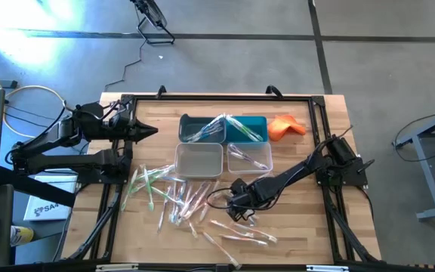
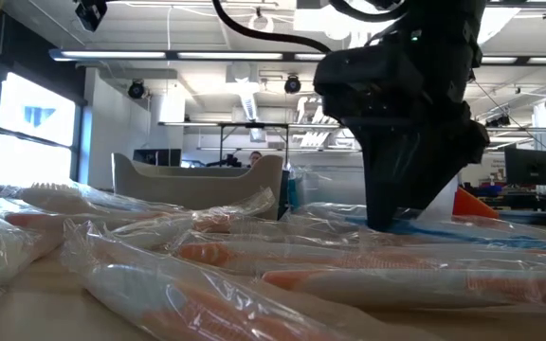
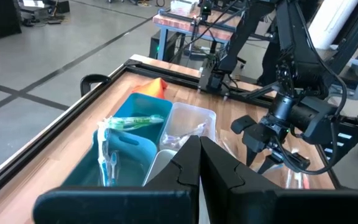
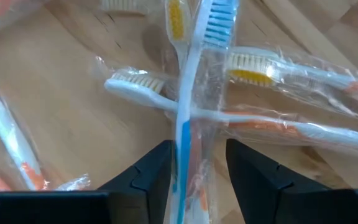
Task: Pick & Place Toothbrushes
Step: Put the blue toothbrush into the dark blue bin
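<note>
My right gripper (image 4: 196, 165) hangs low over the loose toothbrushes (image 1: 195, 200) on the table (image 1: 308, 227), fingers closing around one blue-handled toothbrush (image 4: 188, 106) in its wrapper. My left gripper (image 1: 151, 131) waits shut, raised left of four bins (image 1: 223, 143), two teal, two clear. Beside them lies one orange cloth (image 1: 285, 126).

Two matte black jointed arms, angular black claw (image 4: 197, 168) fingers, looping black cables
</note>
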